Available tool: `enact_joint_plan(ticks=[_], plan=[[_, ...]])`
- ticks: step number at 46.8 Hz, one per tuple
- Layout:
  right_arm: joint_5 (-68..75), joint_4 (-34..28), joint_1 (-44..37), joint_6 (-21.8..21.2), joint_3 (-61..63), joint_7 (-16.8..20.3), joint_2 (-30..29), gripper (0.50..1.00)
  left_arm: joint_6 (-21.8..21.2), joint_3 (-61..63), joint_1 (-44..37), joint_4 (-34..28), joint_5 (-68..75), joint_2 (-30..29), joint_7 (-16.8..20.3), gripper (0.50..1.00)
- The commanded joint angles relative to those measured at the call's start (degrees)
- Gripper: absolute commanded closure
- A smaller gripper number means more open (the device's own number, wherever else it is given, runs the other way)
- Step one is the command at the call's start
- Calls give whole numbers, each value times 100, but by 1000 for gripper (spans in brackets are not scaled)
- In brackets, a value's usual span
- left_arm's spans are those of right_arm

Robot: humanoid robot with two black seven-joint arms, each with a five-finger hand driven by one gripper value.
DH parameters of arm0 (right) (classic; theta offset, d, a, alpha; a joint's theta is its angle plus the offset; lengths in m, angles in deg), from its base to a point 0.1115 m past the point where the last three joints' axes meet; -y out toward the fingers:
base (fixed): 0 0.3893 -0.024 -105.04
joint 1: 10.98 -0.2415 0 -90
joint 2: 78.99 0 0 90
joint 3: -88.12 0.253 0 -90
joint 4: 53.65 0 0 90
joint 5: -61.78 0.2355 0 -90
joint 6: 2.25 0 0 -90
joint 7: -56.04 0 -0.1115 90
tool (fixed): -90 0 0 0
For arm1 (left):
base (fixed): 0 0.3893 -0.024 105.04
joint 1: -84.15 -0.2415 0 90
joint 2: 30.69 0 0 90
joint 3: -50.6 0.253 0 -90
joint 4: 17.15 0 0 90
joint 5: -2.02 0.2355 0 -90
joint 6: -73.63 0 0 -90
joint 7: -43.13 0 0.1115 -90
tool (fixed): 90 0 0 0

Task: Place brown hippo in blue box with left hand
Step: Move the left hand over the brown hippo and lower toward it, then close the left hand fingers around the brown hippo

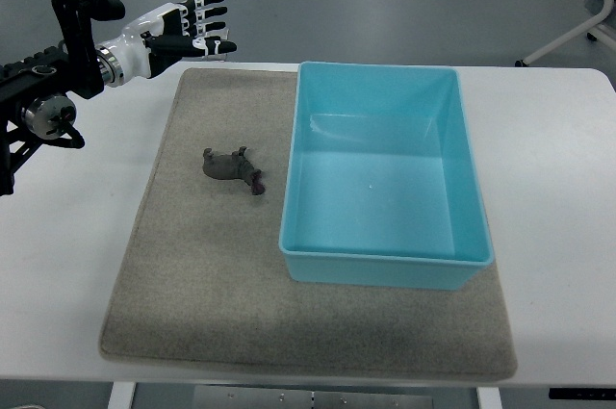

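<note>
A small brown hippo [232, 168] lies on its side on the grey mat [192, 284], just left of the blue box [385, 260]. The box is open-topped and holds nothing. My left hand [197, 29] hovers over the mat's far left corner, well beyond the hippo, with its black-and-white fingers [207, 14] stretched out flat and nothing in them. The left arm enters from the upper left edge. The right arm does not show.
The mat lies on a white table [558, 188]. White chair legs [582, 19] stand on the floor at the upper right, beyond the table's far edge.
</note>
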State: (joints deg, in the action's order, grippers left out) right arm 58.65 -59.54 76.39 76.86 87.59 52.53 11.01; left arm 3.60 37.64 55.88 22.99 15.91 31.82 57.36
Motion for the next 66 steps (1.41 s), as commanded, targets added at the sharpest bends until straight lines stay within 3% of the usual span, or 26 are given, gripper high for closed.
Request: enact_joint_plan(ticks=[1, 25, 49, 66], plan=[[5, 0, 0, 0, 0, 0, 0, 564, -19, 162, 85, 310, 385, -142, 1, 501], [-4, 0, 0, 0, 0, 0, 0, 564, -28, 575, 419, 1453, 2908, -819, -34, 501], [-4, 0, 0, 0, 0, 0, 0, 564, -45, 575, 463, 1875, 5026, -828, 28, 501], [5, 0, 0, 0, 0, 0, 0, 564, -28, 584, 463, 2103, 5914, -845, 291, 504]])
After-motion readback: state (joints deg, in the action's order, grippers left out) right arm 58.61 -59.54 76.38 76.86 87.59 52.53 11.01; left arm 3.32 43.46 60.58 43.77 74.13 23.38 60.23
